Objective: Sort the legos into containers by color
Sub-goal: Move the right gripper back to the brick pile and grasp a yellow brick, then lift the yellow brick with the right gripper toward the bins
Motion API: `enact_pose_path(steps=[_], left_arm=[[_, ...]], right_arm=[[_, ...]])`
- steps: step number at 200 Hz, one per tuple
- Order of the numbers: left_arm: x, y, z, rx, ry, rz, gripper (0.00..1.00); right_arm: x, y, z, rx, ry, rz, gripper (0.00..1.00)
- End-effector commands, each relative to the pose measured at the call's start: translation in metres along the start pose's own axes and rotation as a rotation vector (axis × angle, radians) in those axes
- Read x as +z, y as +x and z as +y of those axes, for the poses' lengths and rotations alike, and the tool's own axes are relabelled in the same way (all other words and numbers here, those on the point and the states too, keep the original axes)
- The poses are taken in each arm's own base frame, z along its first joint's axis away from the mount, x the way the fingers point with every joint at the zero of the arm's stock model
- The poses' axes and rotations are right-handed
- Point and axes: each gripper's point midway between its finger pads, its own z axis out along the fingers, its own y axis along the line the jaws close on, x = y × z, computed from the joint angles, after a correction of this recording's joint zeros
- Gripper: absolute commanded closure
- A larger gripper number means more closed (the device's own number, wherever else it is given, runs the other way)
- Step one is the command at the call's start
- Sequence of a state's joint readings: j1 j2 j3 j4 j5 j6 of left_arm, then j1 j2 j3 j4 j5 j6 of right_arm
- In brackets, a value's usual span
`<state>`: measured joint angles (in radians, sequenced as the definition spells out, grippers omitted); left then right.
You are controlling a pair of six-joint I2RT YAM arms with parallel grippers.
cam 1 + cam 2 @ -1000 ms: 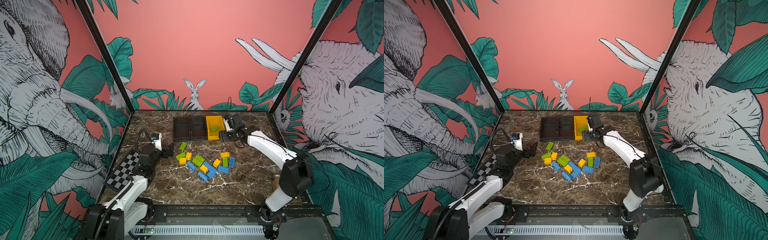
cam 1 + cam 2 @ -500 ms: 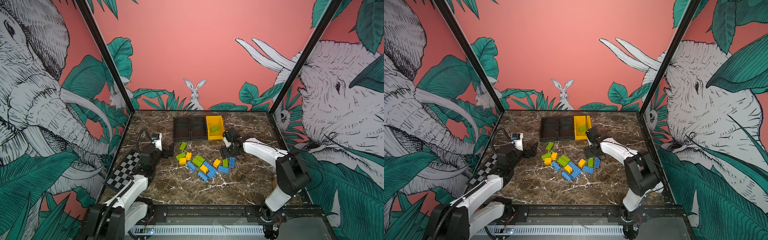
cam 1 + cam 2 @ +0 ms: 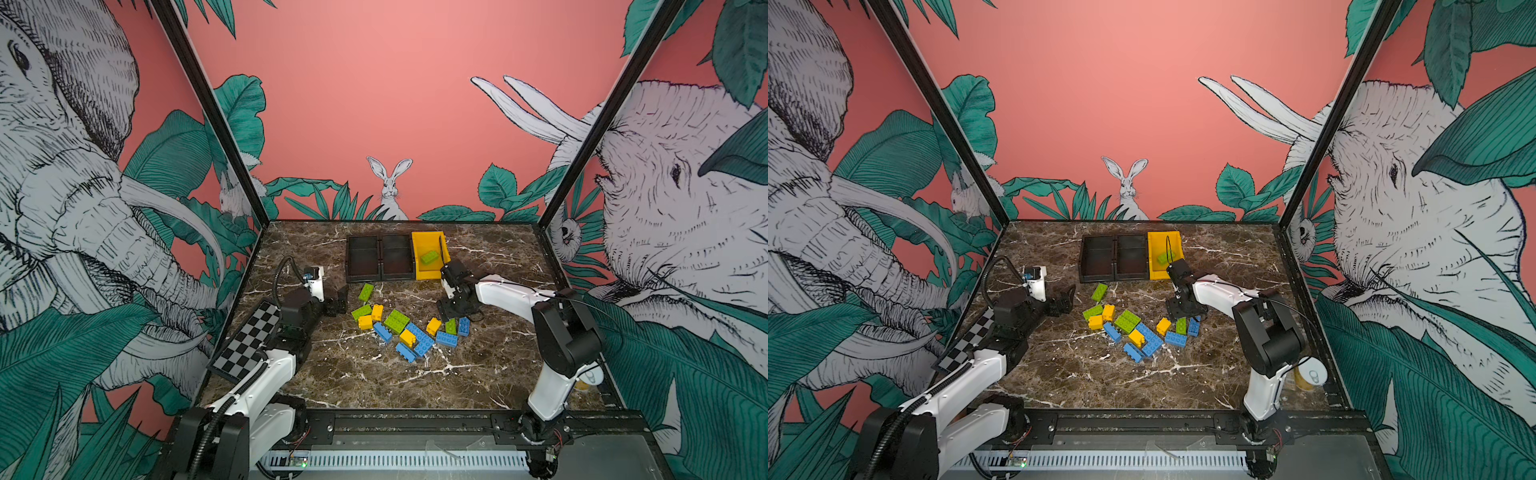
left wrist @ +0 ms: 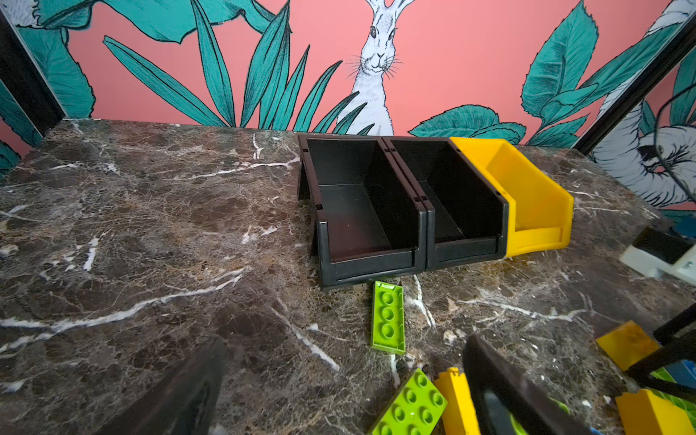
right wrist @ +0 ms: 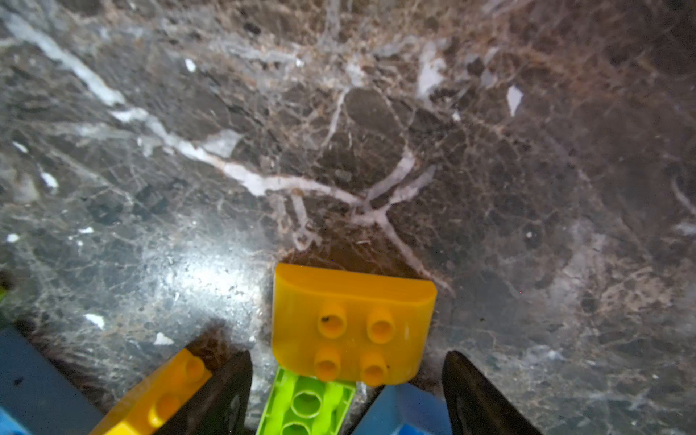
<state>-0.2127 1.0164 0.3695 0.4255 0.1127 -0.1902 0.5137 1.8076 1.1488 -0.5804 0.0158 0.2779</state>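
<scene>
1. Near edge, lower right of a top view: can [image 3: 1310, 374] by R arm base. Lower left: checkerboard [image 3: 245, 345] lying flat, partly under L arm.
2. Mid table [image 3: 374, 386], center of both top views: brick pile [image 3: 407, 330], a loose mix of blue, yellow and green.
3. R gripper [image 3: 451, 311] points down over right end of pile. In its wrist view the jaws are apart w/ nothing clamped. Yellow brick [image 5: 352, 324] sits studs-up btw the fingers [image 5: 226, 391] w/ a gap each side, no contact seen. Green brick [image 5: 305, 405] pokes out from under its near edge. Blue brick [image 5: 403, 412] is just beside that, close to the other finger.
4. L gripper [image 3: 337, 300] is center-left in the top view, just left of pile, spread fully wide and holding nothing. In its wrist view one finger [image 4: 504, 384] overlaps green + yellow bricks at lower right; contact can't be told. Long green brick [image 4: 388, 318] lies alone, just short of the black bins [image 4: 371, 263].
5. Far side: the two black bins stand side by side, w/ yellow bin [image 3: 430, 273] touching them on the right. Binned green brick [image 3: 429, 257] lies inside the yellow bin.
</scene>
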Motion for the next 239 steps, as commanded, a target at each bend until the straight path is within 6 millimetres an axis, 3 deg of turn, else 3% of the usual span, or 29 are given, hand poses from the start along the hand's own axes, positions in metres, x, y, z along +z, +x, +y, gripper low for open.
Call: enact_pose_path(steps=[1, 61, 73, 92, 112, 137, 140, 172, 239], left_arm=[[-0.001, 0.000, 0.003, 0.007, -0.017, -0.002, 0.01], [0.000, 0.001, 0.005, 0.008, -0.032, 0.010, 0.01], [-0.001, 0.001, 0.005, 0.009, -0.033, 0.010, 0.01], [-0.001, 0.000, 0.005, 0.010, -0.034, 0.005, 0.01], [-0.002, -0.001, 0.005, 0.010, -0.032, 0.001, 0.01], [-0.003, -0.002, 0.004, 0.010, -0.028, -0.001, 0.01], [-0.003, -0.002, 0.004, 0.010, -0.028, -0.001, 0.01], [-0.001, 0.001, 0.005, 0.008, -0.030, 0.005, 0.01], [-0.001, 0.000, 0.003, 0.005, -0.023, 0.005, 0.01]], right_arm=[[0.004, -0.017, 0.005, 0.012, -0.005, -0.034, 0.24], [0.008, -0.066, 0.044, 0.014, -0.182, -0.128, 0.27], [-0.004, -0.087, 0.051, 0.006, -0.207, -0.181, 0.26], [-0.013, -0.094, 0.046, 0.018, -0.179, -0.211, 0.25], [-0.023, -0.086, 0.032, 0.052, -0.110, -0.192, 0.25], [-0.035, -0.060, 0.022, 0.105, -0.081, -0.141, 0.26], [-0.030, -0.048, 0.020, 0.112, -0.075, -0.117, 0.27], [-0.031, -0.018, 0.021, 0.171, -0.123, -0.107, 0.27], [0.000, -0.016, 0.044, 0.195, -0.230, -0.055, 0.28]])
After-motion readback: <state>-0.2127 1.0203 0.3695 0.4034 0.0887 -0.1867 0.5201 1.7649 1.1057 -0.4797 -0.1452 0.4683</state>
